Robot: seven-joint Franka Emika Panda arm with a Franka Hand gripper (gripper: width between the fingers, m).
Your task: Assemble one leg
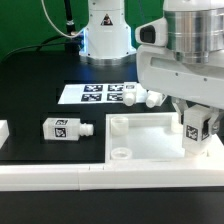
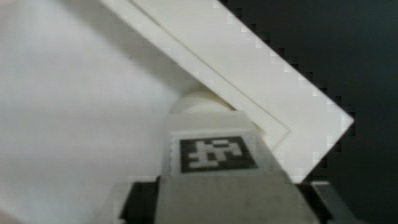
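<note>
My gripper (image 1: pixel 197 122) is shut on one leg (image 1: pixel 198 129), a small white block with a black-and-white tag, and holds it upright over the corner of the large white tray-like piece (image 1: pixel 150 140) at the exterior view's right. In the wrist view the leg (image 2: pixel 217 140) fills the space between my gripper's (image 2: pixel 228 200) dark fingers (image 2: pixel 148 200), its far end at the tray piece's corner (image 2: pixel 285 90); the peg shows there. A second leg (image 1: pixel 65 128) lies on the black table at the exterior view's left. Two more legs (image 1: pixel 142 97) lie beside the marker board.
The marker board (image 1: pixel 95 95) lies flat behind the tray piece. A white raised rim (image 1: pixel 60 176) runs along the front of the table. The robot's base (image 1: pixel 105 35) stands at the back. A white part (image 1: pixel 3 131) shows at the exterior view's left edge.
</note>
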